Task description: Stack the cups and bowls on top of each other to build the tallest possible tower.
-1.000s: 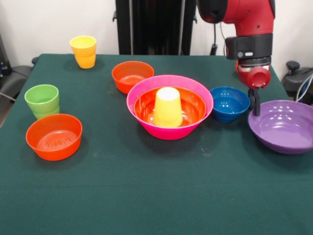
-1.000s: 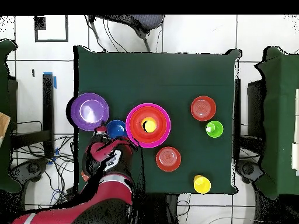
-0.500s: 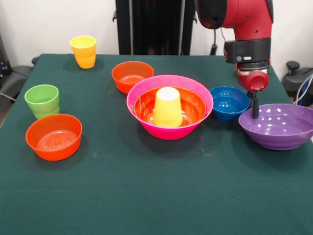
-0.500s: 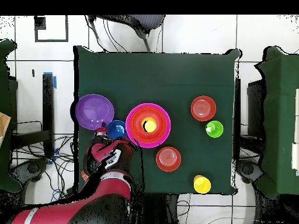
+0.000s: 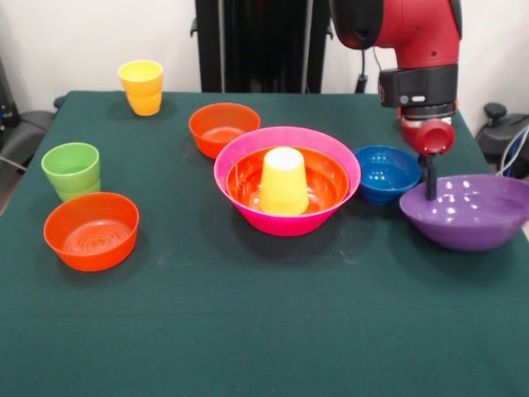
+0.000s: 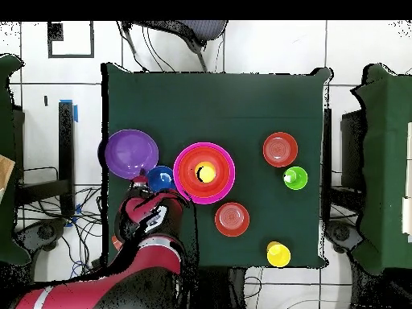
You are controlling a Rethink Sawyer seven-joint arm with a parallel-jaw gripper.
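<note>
Claw [image 5: 431, 192] pinches near rim of glossy purple plastic bowl [image 5: 467, 217] (raised, tilted); pink-bowl tower [image 5: 287, 184] lies left, past small blue bowl [image 5: 386, 174].

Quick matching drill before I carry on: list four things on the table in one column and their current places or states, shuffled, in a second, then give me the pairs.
1. purple bowl
2. yellow cup
3. green cup
4. blue bowl

A. upside down in the large orange bowl
B. upright beside a small orange bowl
C. held at its rim by the claw
D. between the pink bowl and the purple one

Pairs: 1-C, 2-A, 3-B, 4-D
</note>
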